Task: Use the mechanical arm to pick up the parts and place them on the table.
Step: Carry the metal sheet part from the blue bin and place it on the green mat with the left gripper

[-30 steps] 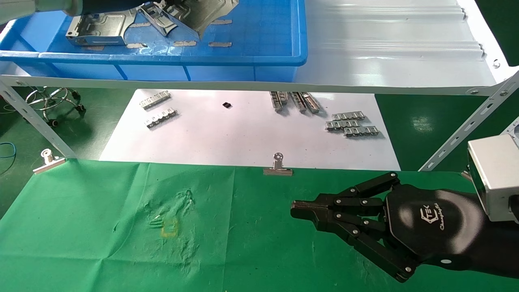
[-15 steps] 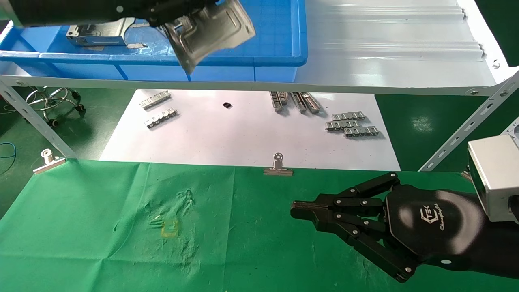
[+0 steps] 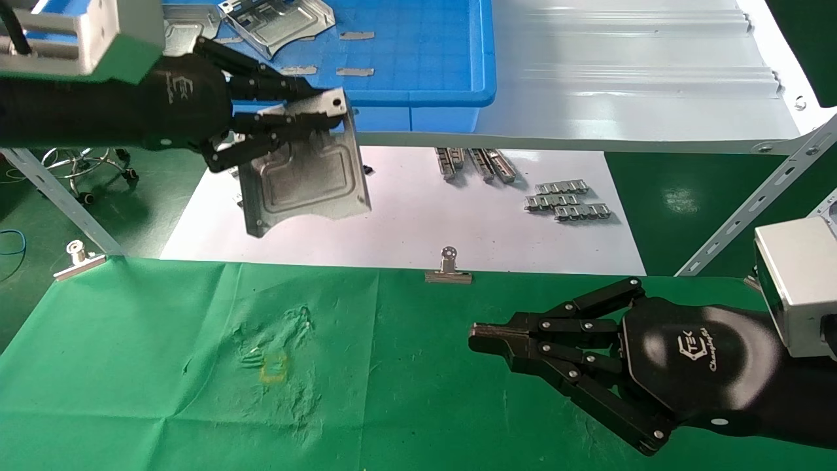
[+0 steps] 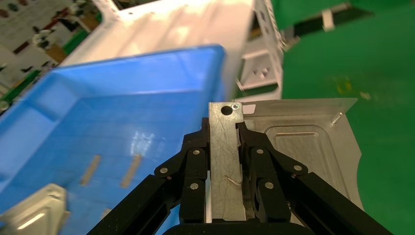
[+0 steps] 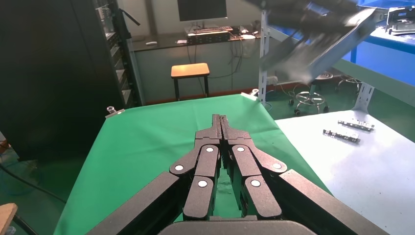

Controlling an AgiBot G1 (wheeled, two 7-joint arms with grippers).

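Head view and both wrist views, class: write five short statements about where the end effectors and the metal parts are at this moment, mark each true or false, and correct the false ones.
1. The left end effector grips a part by its flange. True.
2. That part rests flat on the green table. False: it hangs in the air, over the white paper sheet.
3. The right end effector holds a part. False: it is shut and empty, above the green cloth.
4. At least one more part lies in the blue bin. True.
5. The small ridged strips lie in the blue bin. False: they lie on the white paper sheet.
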